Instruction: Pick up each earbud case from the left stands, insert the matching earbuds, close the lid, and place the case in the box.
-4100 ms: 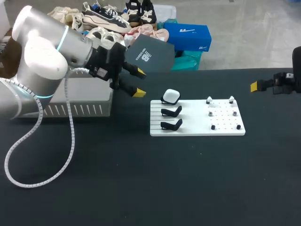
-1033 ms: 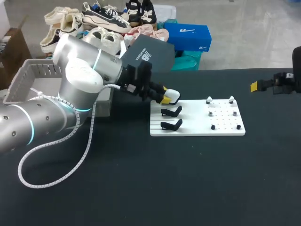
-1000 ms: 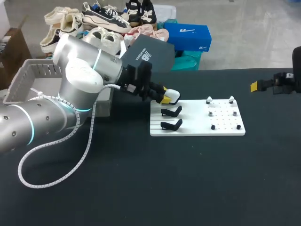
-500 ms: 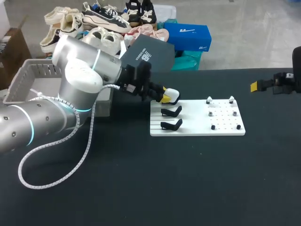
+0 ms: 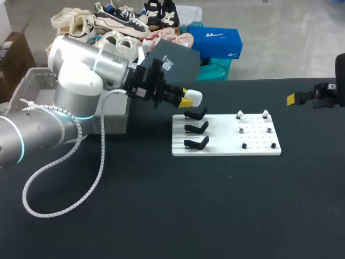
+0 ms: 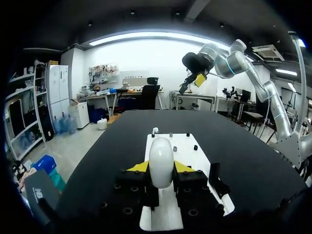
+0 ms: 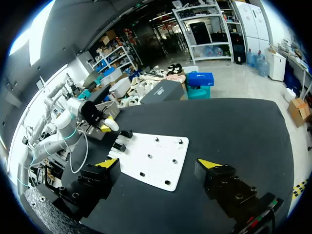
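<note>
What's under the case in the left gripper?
Open air: the case hangs in the left gripper above the board, roughly over the empty top stand. The gripper's fingers hide the case's underside in the wrist view.

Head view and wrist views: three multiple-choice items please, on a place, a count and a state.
1. The white rounded earbud case is: A on a stand; B in the left hand, clear of the black stands; C in the box.
2. Empty stands on the white flat board: A one; B two; C three.
3. The right hand is: A open; B shut on an earbud; C shut on the case.
Key: B, yellow tips clamp both its sides; C, none carries a case; A, its fingers stand apart, nothing between.
</note>
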Tool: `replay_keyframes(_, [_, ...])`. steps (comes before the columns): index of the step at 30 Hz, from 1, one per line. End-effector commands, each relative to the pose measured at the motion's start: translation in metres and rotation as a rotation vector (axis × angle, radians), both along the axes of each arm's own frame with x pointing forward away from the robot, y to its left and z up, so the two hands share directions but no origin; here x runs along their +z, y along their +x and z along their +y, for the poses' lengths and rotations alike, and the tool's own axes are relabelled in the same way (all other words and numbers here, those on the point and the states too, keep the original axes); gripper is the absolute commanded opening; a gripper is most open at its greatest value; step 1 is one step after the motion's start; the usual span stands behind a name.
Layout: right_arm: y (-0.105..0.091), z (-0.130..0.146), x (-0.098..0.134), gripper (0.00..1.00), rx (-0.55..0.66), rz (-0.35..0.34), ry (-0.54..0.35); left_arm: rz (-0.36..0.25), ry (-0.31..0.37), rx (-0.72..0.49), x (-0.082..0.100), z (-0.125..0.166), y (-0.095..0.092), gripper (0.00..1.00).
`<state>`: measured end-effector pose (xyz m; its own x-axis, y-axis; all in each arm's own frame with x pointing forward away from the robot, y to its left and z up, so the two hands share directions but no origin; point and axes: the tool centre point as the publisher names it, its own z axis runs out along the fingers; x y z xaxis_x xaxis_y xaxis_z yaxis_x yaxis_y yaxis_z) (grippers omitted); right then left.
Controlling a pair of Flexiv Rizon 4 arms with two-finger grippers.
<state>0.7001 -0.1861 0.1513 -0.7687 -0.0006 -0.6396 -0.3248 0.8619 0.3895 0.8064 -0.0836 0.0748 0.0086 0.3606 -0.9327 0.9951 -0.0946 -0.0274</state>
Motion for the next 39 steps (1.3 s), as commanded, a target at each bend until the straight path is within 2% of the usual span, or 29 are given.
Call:
replay_keyframes(1, [0.001,-0.001,-0.001,1.0,0.004,-0.001,0.003,-0.019,-0.023,0.059,0.025,0.013,-0.043,0.0])
replay_keyframes(8, [0.001,-0.001,-0.001,1.0,0.004,-0.001,0.003,-0.032,-0.09,0.087,0.058,0.013,-0.073,0.0])
replay_keyframes(9, [0.001,-0.001,-0.001,1.0,0.004,-0.001,0.003,-0.05,-0.102,0.091,0.063,0.012,-0.079,0.0])
replay_keyframes(13, [0.001,-0.001,-0.001,1.0,0.004,-0.001,0.003,-0.074,-0.13,0.103,0.078,0.01,-0.092,0.0])
replay_keyframes(19, [0.001,-0.001,-0.001,1.0,0.004,-0.001,0.003,-0.078,-0.161,0.137,0.096,0.006,-0.113,0.0])
replay_keyframes(28, [0.001,-0.001,-0.001,1.0,0.004,-0.001,0.003,-0.058,-0.134,0.208,0.093,0.003,-0.139,0.0])
replay_keyframes(39, [0.001,-0.001,-0.001,1.0,0.004,-0.001,0.003,-0.036,-0.13,0.253,0.089,0.001,-0.143,0.0])
